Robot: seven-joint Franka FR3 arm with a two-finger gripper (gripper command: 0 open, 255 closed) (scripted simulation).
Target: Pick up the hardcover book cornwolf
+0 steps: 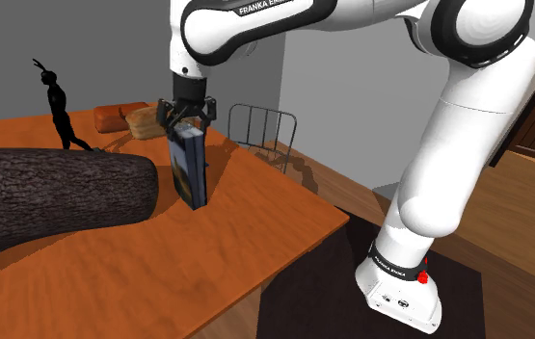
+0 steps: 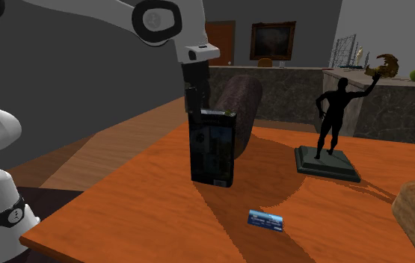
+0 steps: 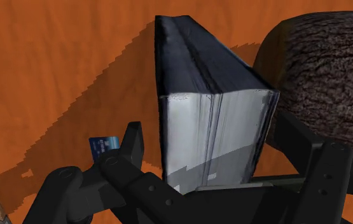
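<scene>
From the shoulder view, the dark book (image 1: pixel 188 169) stands upright on the table (image 1: pixel 159 270), a little in from the edge nearest the stand, with the gripper (image 1: pixel 187 120) at its top. The second exterior view suggests stiff boards and probably some heft. In the wrist view the fingers (image 3: pixel 133 143) straddle it, spread apart, one clear of the cover. I'd pinch across both covers.

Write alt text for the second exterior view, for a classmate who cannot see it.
A dark, upright hardcover book stands on an orange wooden table, with the black two-finger gripper at its top edge. Behind it lies a dark bark-covered log; a black human figurine and a small blue card sit nearby.
</scene>
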